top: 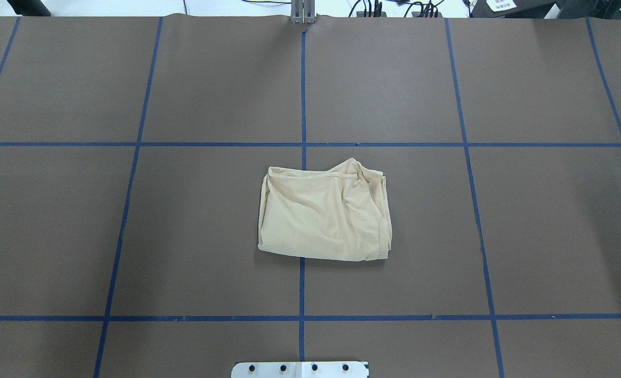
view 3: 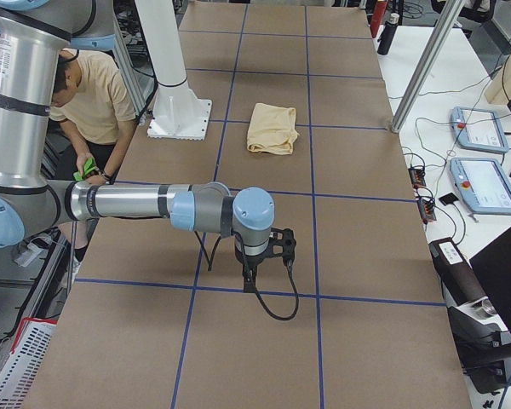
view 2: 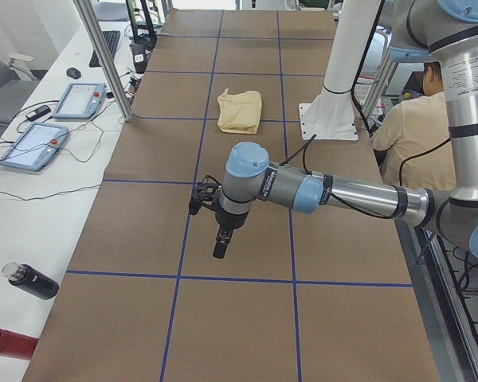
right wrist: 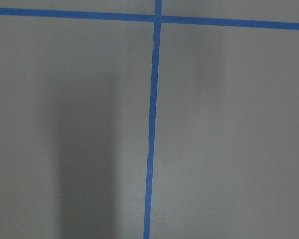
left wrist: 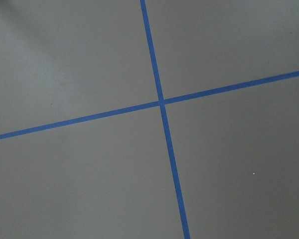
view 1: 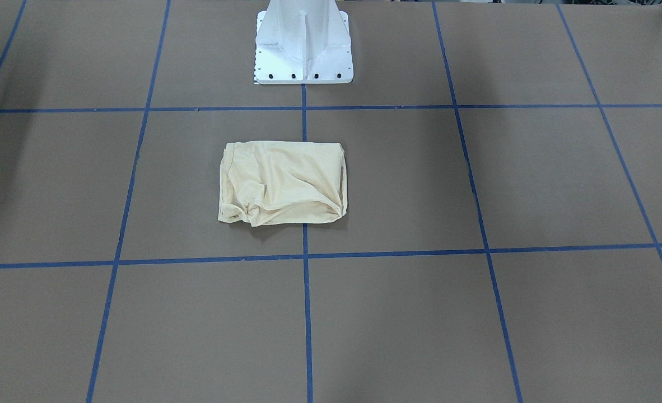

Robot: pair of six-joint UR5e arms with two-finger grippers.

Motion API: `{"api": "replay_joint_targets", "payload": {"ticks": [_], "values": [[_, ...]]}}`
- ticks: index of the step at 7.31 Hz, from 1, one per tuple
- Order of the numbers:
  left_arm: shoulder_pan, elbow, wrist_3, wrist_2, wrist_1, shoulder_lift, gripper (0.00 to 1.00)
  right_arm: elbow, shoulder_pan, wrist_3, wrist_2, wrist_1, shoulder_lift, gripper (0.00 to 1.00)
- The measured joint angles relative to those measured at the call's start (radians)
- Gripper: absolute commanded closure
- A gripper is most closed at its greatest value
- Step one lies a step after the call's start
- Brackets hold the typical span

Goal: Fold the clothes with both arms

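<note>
L gripper (view 2: pixel 219 251) & R gripper (view 3: pixel 250 278) hang over table (top: pixel 184 236) ends, well apart from shirt (top: pixel 325 215). Both open. Prob. parked clear, as shirt lies folded mid-table near pedestal (view 1: pixel 303 56). Overhead/front views show no arms; wrist cams only blue tape (left wrist: pixel 162 102).

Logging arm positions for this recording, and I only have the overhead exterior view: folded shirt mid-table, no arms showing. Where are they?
Observer: The left gripper hangs over bare table toward the end on the robot's left, well clear of the shirt.
Operator: And the right one?
Observer: The right gripper hangs likewise toward the opposite end; it is open.
Operator: Anyone nearby?
Observer: A person crouches off the table beside the white pedestal base.
</note>
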Motion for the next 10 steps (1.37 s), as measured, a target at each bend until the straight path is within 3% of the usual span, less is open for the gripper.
{"api": "replay_joint_targets", "payload": {"ticks": [4, 10], "values": [[0.000, 0.053, 0.041, -0.062, -0.036, 0.035, 0.00, 0.048, 0.000, -0.003, -0.010, -0.078, 0.024, 0.00], [-0.008, 0.085, 0.043, -0.038, -0.045, 0.013, 0.00, 0.048, -0.003, -0.008, -0.005, -0.077, 0.030, 0.00]]}}
